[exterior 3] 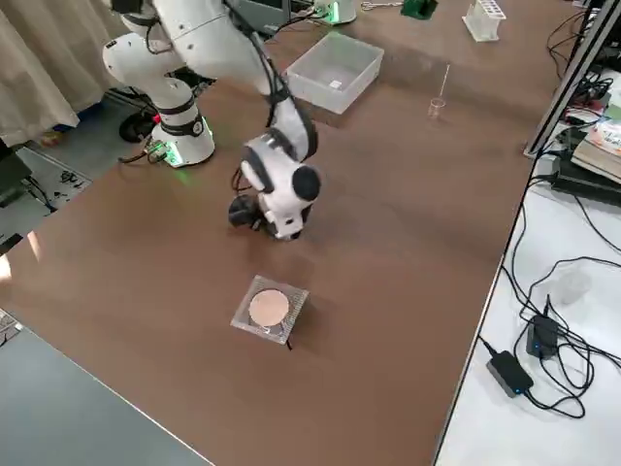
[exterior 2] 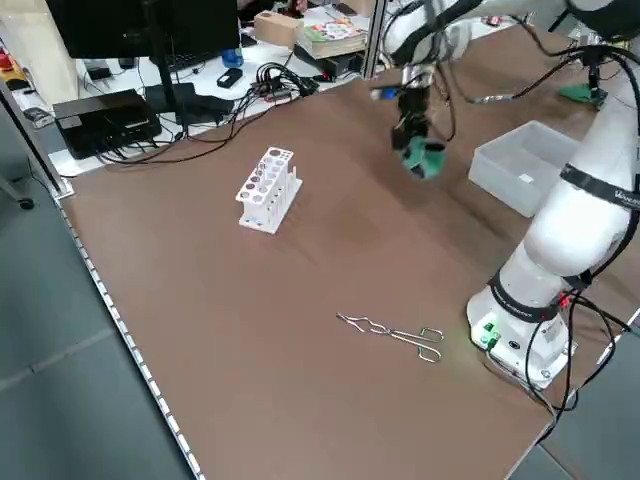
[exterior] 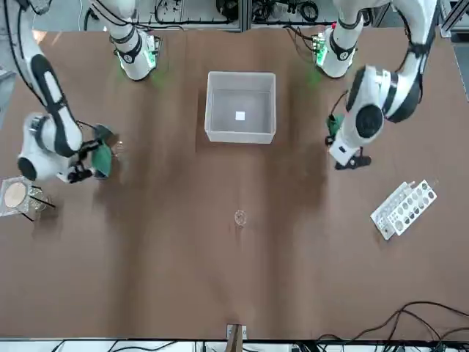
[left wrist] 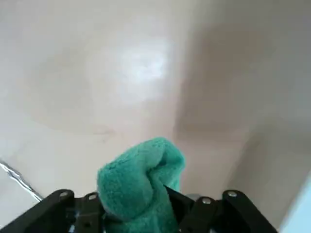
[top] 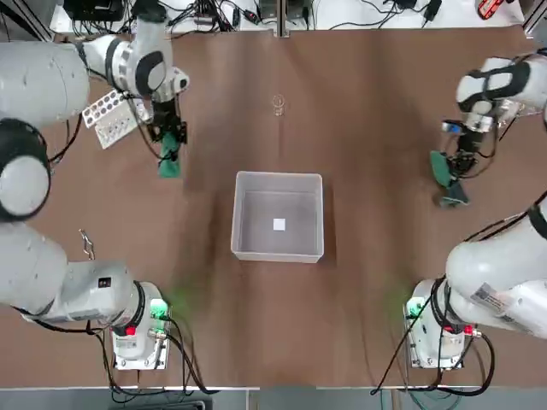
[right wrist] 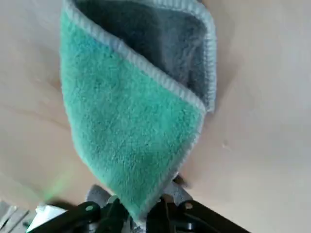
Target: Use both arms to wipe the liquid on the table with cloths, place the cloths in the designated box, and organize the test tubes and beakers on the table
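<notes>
Left cloth [left wrist: 138,182] and right cloth [right wrist: 131,111] are hanging over the brown bench [top: 342,342].
Left pincer [left wrist: 141,213] is holding its green cloth, pinched narrow; the grey box [top: 278,184] is sitting between both pincers, nearer the arm bases; a small clear beaker [top: 279,103] is standing between them, farther out; right pincer [right wrist: 139,218] is gripping its green-and-dark cloth, closed tight.

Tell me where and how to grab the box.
Probably best at the middle of a long side wall of the box, coming straight down from above, one jaw inside and one outside. The box stands upright with its open top up, and its thin walls offer an edge to pinch, whereas it looks too wide to span whole.
</notes>
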Robot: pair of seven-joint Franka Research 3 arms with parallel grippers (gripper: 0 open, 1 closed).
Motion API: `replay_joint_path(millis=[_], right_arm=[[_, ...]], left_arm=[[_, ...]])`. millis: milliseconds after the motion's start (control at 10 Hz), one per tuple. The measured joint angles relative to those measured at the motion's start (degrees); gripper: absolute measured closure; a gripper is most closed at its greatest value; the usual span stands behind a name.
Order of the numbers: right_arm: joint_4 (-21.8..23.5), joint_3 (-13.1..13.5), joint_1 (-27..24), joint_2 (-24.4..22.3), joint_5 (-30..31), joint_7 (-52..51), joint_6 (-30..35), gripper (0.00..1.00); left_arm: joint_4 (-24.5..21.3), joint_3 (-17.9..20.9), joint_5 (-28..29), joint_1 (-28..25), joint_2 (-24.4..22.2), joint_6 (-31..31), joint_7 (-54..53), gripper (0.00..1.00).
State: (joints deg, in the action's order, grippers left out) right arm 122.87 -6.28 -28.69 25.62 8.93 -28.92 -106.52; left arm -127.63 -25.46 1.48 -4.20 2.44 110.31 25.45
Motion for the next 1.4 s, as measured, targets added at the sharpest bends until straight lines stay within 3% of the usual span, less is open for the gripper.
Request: replay_joint_path(millis=[200, 300, 400, 700, 1000, 1200, 1400], right_arm=[[2.2, -0.5, -1.2, 0.0, 0.0, -0.4, 4.3, 0.91], [3.5, -1.6, -0.8, -0.1, -1.7, -0.3, 5.1, 0.91], [4.7, -2.6, 0.8, -0.1, -5.2, -0.3, 5.3, 0.91], [5.9, -3.1, 11.6, -0.3, -16.8, 0.2, 5.2, 0.91], [5.9, -3.1, 21.6, -0.1, -26.4, 1.5, 1.6, 0.91], [3.5, -3.1, 26.2, 0.0, -31.8, 5.7, -0.7, 0.91], [-1.3, -3.2, 31.2, 0.0, -37.3, 11.0, -0.4, 0.91]], left_arm=[[0.2, -9.6, -6.1, 0.1, -2.3, -0.6, 2.1, 0.85], [0.2, -14.7, -6.1, 0.3, -2.5, -0.5, 4.6, 0.85], [0.6, -17.2, -6.0, 0.5, -3.0, -0.5, 6.7, 0.86], [5.4, -20.0, -8.0, 0.5, -1.1, -0.2, 9.9, 0.88], [5.5, -22.1, -7.1, 2.9, 9.6, 8.1, 12.8, 0.86], [5.6, -22.1, -4.8, 3.6, 16.0, 9.4, 13.9, 0.81], [5.9, -22.1, -4.1, 4.2, 19.2, 11.1, 14.0, 0.74]])
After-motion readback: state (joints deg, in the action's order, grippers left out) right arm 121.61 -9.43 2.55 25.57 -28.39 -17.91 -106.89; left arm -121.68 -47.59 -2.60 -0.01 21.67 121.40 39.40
